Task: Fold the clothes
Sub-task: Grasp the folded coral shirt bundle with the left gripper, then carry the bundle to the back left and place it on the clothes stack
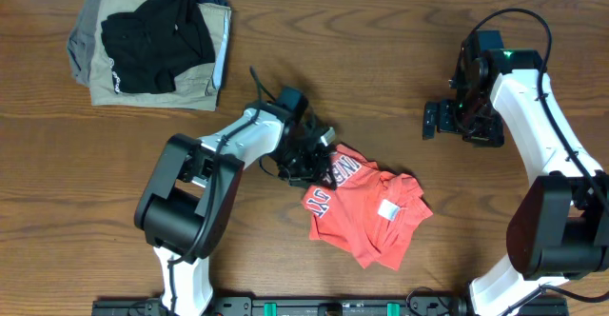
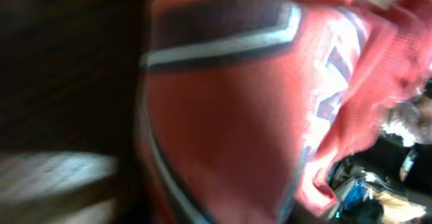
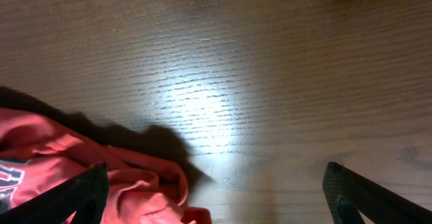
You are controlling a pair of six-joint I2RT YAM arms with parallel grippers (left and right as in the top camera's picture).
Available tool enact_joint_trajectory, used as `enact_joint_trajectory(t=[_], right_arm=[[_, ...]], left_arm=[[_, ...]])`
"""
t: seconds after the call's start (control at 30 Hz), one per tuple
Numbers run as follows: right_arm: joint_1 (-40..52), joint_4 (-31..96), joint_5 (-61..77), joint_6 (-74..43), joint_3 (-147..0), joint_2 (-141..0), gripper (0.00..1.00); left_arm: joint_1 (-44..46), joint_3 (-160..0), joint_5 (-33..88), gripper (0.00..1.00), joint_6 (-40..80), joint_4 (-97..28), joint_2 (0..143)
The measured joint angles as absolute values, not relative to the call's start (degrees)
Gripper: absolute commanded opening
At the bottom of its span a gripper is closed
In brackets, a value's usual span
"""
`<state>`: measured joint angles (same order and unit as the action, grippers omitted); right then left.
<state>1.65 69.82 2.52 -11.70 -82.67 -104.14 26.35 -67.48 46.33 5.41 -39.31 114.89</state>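
Observation:
The red-orange T-shirt lies crumpled on the wooden table, right of centre and near the front. Its white lettering faces up and a small white label shows. My left gripper sits at the shirt's upper left edge. In the left wrist view the red cloth fills the blurred frame and hides the fingers, and the jaws are still closing on it. My right gripper hangs open and empty over bare wood at the right. In its wrist view the fingers are wide apart, with the shirt at lower left.
A pile of khaki and grey folded garments with a black garment on top sits at the back left corner. Bare wood table lies between the arms and along the back.

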Motion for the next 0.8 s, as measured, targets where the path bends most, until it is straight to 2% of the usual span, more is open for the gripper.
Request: enact_joint_trajectory(t=[0.03, 0.3, 0.8], right_arm=[[1.7, 69.8, 2.5, -11.7, -82.7, -104.1, 0.99], [1.7, 69.8, 2.5, -11.7, -82.7, -104.1, 0.99], [1.7, 69.8, 2.5, -11.7, -82.7, -104.1, 0.99]], left_arm=[[26.4, -67.5, 45.1, 0.06, 7.0, -39.2, 114.9], [25.6, -69.9, 36.9, 0.06, 13.1, -40.5, 114.6], [16.7, -83.8, -3.4, 0.06, 7.6, -34.0, 114.7]])
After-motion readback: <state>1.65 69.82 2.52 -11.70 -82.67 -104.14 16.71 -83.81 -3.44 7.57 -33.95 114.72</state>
